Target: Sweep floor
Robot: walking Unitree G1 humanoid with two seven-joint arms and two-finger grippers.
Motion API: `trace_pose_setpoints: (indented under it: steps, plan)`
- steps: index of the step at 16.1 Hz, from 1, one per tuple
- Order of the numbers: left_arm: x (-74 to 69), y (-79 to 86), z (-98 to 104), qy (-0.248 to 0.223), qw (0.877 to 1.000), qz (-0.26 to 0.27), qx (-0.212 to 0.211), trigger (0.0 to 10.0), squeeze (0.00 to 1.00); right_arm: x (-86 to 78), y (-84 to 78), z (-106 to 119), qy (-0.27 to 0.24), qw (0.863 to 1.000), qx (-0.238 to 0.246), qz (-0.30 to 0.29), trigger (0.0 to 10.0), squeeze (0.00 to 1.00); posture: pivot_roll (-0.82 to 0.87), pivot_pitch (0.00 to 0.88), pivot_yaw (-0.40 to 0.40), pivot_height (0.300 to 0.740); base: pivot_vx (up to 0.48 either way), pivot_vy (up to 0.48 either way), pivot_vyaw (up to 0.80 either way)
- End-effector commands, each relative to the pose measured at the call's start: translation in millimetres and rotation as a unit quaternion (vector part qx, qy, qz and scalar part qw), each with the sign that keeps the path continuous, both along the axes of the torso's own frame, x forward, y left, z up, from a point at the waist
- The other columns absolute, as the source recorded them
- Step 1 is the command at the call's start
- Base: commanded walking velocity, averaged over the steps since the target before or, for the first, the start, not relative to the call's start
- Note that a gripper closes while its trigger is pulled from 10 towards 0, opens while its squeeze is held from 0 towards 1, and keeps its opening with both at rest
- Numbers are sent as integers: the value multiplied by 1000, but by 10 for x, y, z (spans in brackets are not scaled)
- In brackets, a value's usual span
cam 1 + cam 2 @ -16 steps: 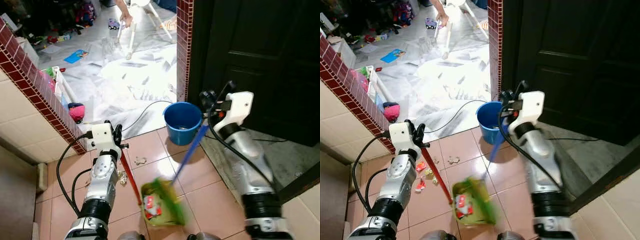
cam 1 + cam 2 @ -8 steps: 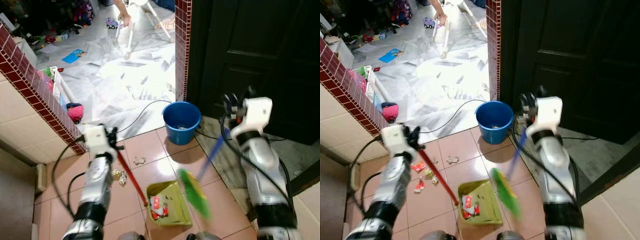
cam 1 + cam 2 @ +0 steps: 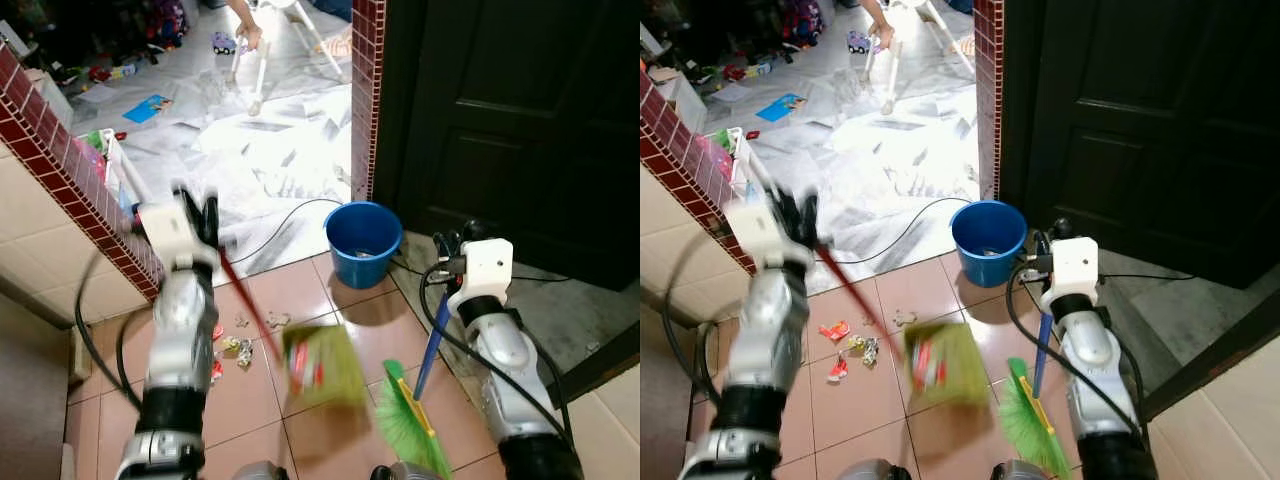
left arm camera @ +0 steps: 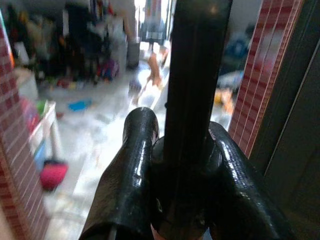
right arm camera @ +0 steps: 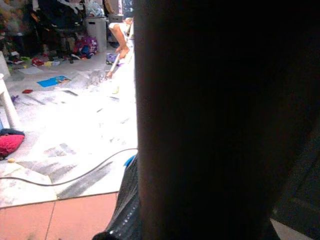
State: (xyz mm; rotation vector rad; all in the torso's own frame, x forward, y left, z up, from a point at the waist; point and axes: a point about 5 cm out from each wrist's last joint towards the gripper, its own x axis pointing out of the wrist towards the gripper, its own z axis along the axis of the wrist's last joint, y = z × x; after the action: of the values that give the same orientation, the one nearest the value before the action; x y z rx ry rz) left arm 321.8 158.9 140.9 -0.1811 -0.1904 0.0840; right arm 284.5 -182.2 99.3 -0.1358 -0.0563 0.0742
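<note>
Our left gripper [image 4: 175, 165] has its fingers [image 4: 132, 175] clamped on the red handle of the green dustpan [image 3: 322, 365], which hangs blurred above the tiled floor [image 3: 300, 290]. Our right gripper [image 3: 447, 262] grips the blue-handled broom [image 3: 412, 425]; its green bristles rest on the floor below, near scattered litter [image 3: 850, 350].

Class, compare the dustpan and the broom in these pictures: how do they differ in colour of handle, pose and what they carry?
The dustpan has a red handle; the broom has a blue one. The dustpan is lifted and tilted, blurred, while the broom's green bristles are low by the floor tiles. The dustpan holds red and white litter; the broom carries nothing. The left gripper is clamped on the dustpan handle; the right gripper is at the broom's. Both have green heads.
</note>
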Motion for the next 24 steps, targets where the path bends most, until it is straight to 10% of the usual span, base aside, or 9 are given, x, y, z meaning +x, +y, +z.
trace_pose_setpoints:
  steps: [1,8,24]
  plan:
    - [52,34,448,-82,997,5,11,10000,0,46,-34,31,-5,1000,-8,0,10000,0,-102,0,77,740,0,0,0]
    - [74,114,1119,-164,985,6,-46,10000,0,-1,161,-48,-3,1000,-4,29,10000,0,-100,0,80,740,43,0,0]
    - [121,7,1318,-187,981,-2,-58,10000,0,11,277,-66,1,998,-1,58,10000,0,-103,0,78,740,460,0,0]
